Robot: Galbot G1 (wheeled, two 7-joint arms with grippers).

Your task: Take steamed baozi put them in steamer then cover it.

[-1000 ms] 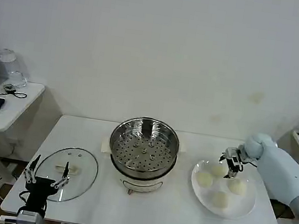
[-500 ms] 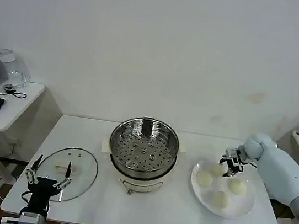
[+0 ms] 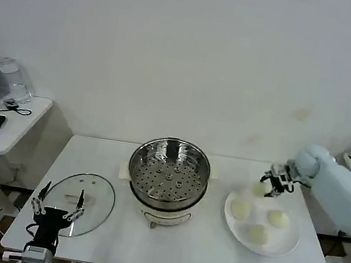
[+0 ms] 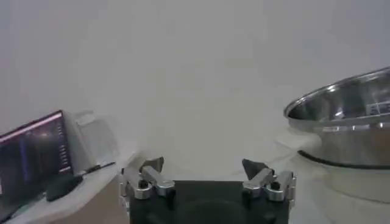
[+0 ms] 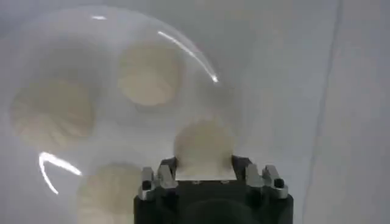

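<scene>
Stainless-steel steamer (image 3: 169,174) sat at the tabletop's middle, perforated tray bare, no buns in it yet. Right gripper (image 3: 271,186) was above the far rim of the white plate (image 3: 277,246) near the tabletop's right edge, closed on one steamed baozi (image 5: 203,145), which looked lifted clear of the plate. Three more baozi (image 3: 240,210) lay on the plate, near one another but apart. Glass cover (image 3: 79,201) lay flat by the near-left corner, cream handle up, well apart from the steamer. Left gripper (image 3: 55,208) hovered over the cover's near rim, fingers spread wide, holding nothing.

Handling judgement: buns look light, soft and easily dented, maybe slightly tacky, so take them across the sides at the widest part with a light squeeze; too much pressure would mark the dough, too little risks a drop on the way to the steamer. Cover is stiff, heavier and breakable glass; best taken by the handle.
</scene>
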